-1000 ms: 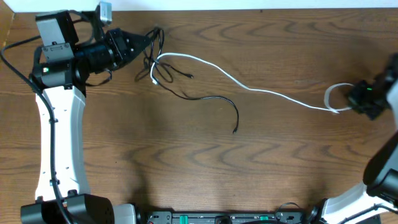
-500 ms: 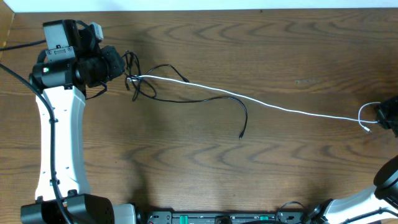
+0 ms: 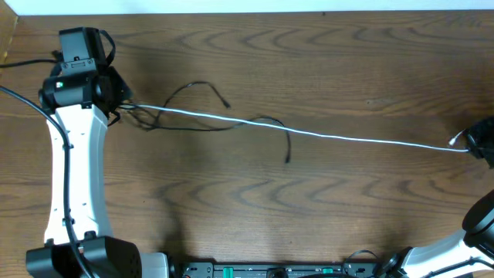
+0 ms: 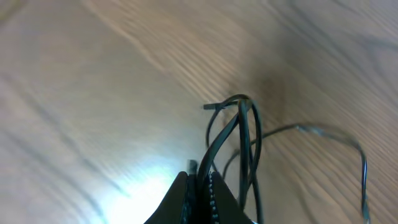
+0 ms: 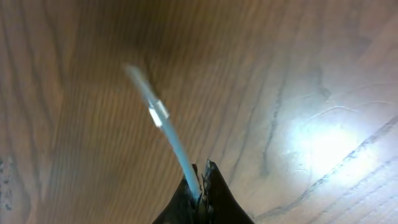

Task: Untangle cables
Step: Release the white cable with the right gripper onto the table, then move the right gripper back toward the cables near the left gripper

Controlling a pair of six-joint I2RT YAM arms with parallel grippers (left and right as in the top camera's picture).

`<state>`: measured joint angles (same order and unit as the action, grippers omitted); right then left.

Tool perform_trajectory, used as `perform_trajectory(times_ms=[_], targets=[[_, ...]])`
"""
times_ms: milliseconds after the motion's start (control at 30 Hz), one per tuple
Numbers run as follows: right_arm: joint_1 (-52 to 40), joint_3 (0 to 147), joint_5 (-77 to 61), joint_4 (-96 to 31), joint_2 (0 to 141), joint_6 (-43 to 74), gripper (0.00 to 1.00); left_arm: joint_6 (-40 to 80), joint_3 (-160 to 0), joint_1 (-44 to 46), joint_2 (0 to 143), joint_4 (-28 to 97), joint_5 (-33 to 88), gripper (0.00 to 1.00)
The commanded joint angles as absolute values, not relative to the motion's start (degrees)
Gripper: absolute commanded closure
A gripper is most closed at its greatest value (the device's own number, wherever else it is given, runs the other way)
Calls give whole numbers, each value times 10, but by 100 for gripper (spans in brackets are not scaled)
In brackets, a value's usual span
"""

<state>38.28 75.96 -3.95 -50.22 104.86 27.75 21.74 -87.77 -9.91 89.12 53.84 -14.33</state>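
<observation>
Left gripper (image 4: 200, 182): jaws pinched shut on black cables (image 4: 219, 146), thin glossy loops rising just past the tips.
Right gripper (image 5: 203, 176): clamped on white cable (image 5: 174, 140), smooth and round, with a small pale sleeve (image 5: 158, 113) near its end.
Between the grippers, the white cable runs straight over loose black strands.
Table (image 3: 347, 69): brown wood grain.

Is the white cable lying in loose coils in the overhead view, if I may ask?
No, the white cable runs in one nearly straight line.
</observation>
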Motion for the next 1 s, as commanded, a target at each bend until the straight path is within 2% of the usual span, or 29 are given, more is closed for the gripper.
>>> perform_trajectory(times_ms=[0,100,167,267,333,367,433,567,700,767,833,967], targets=[[386,761,-28,-504,1040,286,99,260,-874,-102,903,540,-217,93],[383,761,-78,-500,1040,259,99,245,-874,-102,903,537,-169,92],[378,761,-153,-486,1040,209,99,201,-874,-102,903,532,-80,93],[364,761,-297,-466,1040,100,98,62,-874,-102,903,517,169,93],[349,761,-339,-465,1040,65,94,-4,-874,-96,903,514,308,93],[342,761,-335,-465,1040,65,87,-23,-874,-92,903,515,349,93],[325,761,-319,-466,1040,66,54,-45,-874,-77,903,523,404,93],[297,762,-307,-460,1032,70,44,-60,-874,-40,903,533,416,93],[251,765,-365,-456,1006,0,31,-66,-879,7,900,530,416,92],[226,768,-401,-456,994,-41,22,-66,-883,25,898,527,416,92],[198,769,-422,-456,976,-71,2,-64,-885,40,894,524,416,93],[156,771,-376,-447,949,-57,1,-62,-885,52,887,525,416,93]])
